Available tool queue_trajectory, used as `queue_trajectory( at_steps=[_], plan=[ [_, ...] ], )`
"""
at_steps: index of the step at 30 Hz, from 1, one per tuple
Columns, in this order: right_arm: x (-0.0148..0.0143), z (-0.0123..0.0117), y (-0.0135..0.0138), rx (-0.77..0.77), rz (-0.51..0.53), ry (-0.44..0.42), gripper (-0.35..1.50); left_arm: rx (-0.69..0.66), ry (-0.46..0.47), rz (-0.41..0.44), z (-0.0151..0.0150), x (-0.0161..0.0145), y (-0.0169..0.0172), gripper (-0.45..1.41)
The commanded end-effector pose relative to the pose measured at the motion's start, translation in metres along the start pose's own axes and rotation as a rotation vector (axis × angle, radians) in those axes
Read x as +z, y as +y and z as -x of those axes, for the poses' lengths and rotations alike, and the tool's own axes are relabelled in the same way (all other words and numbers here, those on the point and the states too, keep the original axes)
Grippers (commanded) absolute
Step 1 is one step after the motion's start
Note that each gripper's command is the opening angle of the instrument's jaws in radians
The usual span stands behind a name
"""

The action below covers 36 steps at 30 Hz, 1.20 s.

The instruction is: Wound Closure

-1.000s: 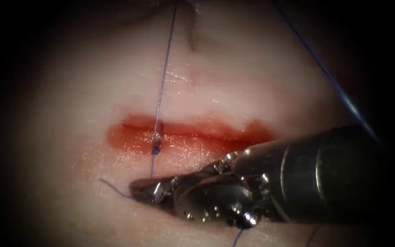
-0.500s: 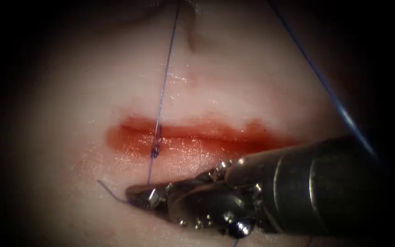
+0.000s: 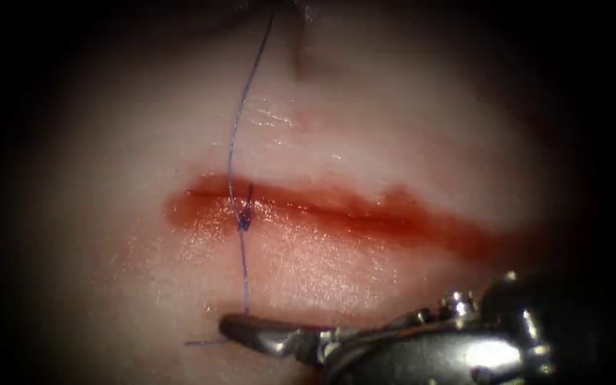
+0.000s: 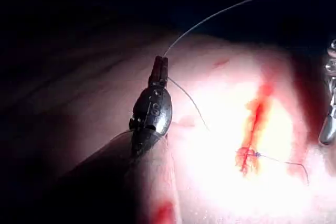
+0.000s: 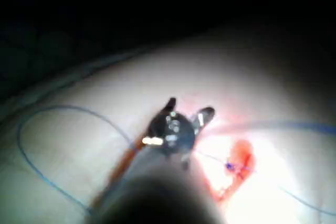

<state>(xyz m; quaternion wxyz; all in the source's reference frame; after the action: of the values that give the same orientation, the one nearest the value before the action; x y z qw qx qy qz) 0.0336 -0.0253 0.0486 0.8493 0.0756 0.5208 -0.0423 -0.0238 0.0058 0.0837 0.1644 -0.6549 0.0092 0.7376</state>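
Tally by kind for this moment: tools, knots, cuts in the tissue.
Tools: 2, right tool, left tool shut on thread
Knots: 1, knot
Cuts: 1, cut in the tissue
Total: 4

My endoscope looks down from front, close; both wrist cams look along shafts; all share the cut (image 3: pixel 336 214).

Darkness is closing in around the lit field on every side, hiding any walls, floor or furniture. A strong light is falling on the centre and fading outward; it is perhaps coming from above, though its source stays unseen.
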Motion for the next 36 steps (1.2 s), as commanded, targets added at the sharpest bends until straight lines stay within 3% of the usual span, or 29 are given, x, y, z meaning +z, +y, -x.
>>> queue_trajectory(
  at_steps=[1, 7, 9, 12, 18, 23, 29, 36],
  plan=[
    [-0.0003, 0.0007, 0.0004, 0.054, 0.016, 0.014, 1.16, -0.001, 0.008, 0.007, -0.0002, 0.0002, 0.0008, -0.45],
    [-0.0003, 0.0027, 0.0042, 0.384, 0.147, 0.126, 1.03, 0.028, 0.053, 0.011, -0.0074, -0.0013, 0.0031, -0.45],
    [0.0007, 0.0044, 0.0050, 0.419, 0.191, 0.111, 1.04, 0.045, 0.079, 0.010, -0.0110, -0.0004, 0.0028, -0.45],
    [0.0014, 0.0055, 0.0052, 0.420, 0.214, 0.103, 1.04, 0.054, 0.088, 0.010, -0.0122, 0.0009, 0.0019, -0.45],
    [0.0021, 0.0068, 0.0055, 0.437, 0.241, 0.076, 1.08, 0.060, 0.094, 0.004, -0.0121, 0.0027, 0.0004, -0.45],
    [0.0020, 0.0070, 0.0059, 0.452, 0.244, 0.076, 1.18, 0.080, 0.098, 0.017, -0.0108, 0.0018, 0.0021, -0.45],
    [-0.0004, 0.0076, 0.0060, 0.476, 0.209, 0.092, 1.21, 0.090, 0.092, 0.028, -0.0096, -0.0009, 0.0049, -0.45],
    [-0.0039, 0.0101, 0.0081, 0.485, 0.212, 0.091, 1.21, 0.084, 0.089, 0.033, -0.0095, -0.0021, 0.0076, -0.45]
  ],
)
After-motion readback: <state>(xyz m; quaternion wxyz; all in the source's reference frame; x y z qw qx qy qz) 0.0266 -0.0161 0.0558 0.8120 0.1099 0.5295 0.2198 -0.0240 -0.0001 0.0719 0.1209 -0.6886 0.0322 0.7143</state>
